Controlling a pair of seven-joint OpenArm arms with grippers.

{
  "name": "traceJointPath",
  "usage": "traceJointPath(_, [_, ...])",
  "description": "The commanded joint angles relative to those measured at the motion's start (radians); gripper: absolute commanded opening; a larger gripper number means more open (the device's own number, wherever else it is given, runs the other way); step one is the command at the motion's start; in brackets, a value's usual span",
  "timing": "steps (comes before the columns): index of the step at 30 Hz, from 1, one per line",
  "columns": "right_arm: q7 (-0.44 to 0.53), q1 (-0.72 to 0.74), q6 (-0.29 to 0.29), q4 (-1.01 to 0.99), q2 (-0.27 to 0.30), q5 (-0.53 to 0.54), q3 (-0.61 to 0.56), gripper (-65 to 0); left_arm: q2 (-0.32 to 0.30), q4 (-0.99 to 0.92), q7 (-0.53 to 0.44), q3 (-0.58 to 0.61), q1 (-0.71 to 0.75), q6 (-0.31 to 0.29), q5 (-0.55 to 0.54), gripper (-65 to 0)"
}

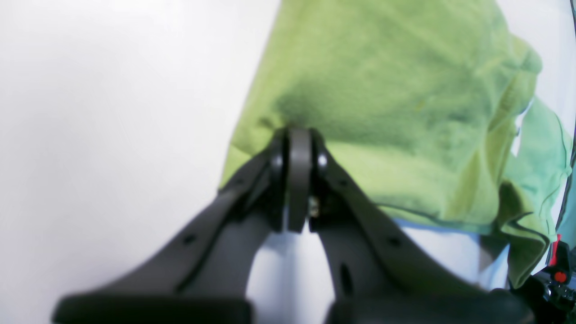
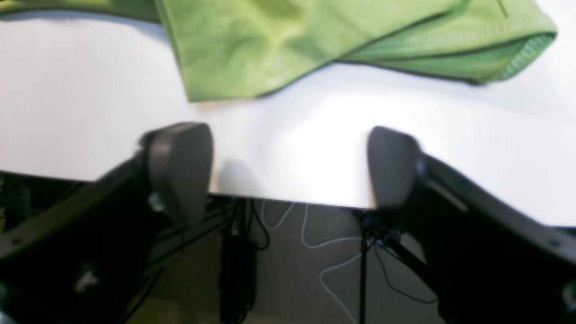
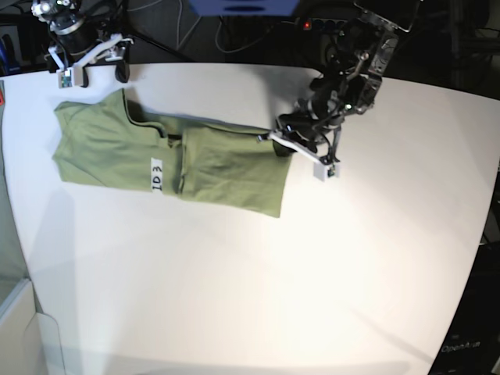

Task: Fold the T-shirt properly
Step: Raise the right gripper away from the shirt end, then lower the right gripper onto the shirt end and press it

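Note:
The green T-shirt [image 3: 156,148] lies flat on the white table [image 3: 258,281], partly folded, its white label [image 3: 155,176] facing up. My left gripper [image 3: 281,133] is shut, its tips raised above the table at the shirt's right end. In the left wrist view the closed fingertips [image 1: 299,135] sit over the T-shirt [image 1: 382,90], and I cannot tell whether any cloth is pinched. My right gripper [image 3: 94,74] stands open at the far left corner. In the right wrist view it [image 2: 288,166] holds nothing, a little short of the T-shirt [image 2: 270,40].
The table edge [image 2: 288,202] runs right under the right gripper, with cables [image 2: 328,265] on the floor below. Dark equipment and wires [image 3: 234,23] line the far side of the table. White tabletop stretches in front of the shirt.

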Motion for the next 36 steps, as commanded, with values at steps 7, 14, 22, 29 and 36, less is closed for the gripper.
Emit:
traceJointPath(7, [0.0,-0.002,0.003,0.014,0.004,0.006,-0.017,-9.1,-0.018,-0.031,0.08,0.003,0.029,0.078,0.047,-62.8])
traceJointPath(14, [0.0,0.021,0.003,0.012,0.01,0.006,-0.052,-9.3,-0.015,-0.031,0.08,0.003,0.029,0.078,0.047,-62.8])
traceJointPath(22, [0.0,0.048,0.003,0.012,0.03,0.006,-0.061,-17.8,-0.012,-0.031,0.08,0.003,0.029,0.078,0.047,-62.8])
traceJointPath(29, [0.0,0.067,0.003,0.012,0.032,0.006,-0.057,-49.2,-0.01,-0.031,0.08,0.003,0.028,0.078,0.047,-62.8])
traceJointPath(36, [0.0,0.085,0.003,0.014,0.044,0.006,-0.06,-64.7,-0.01,-0.031,0.08,0.003,0.029,0.078,0.047,-62.8])
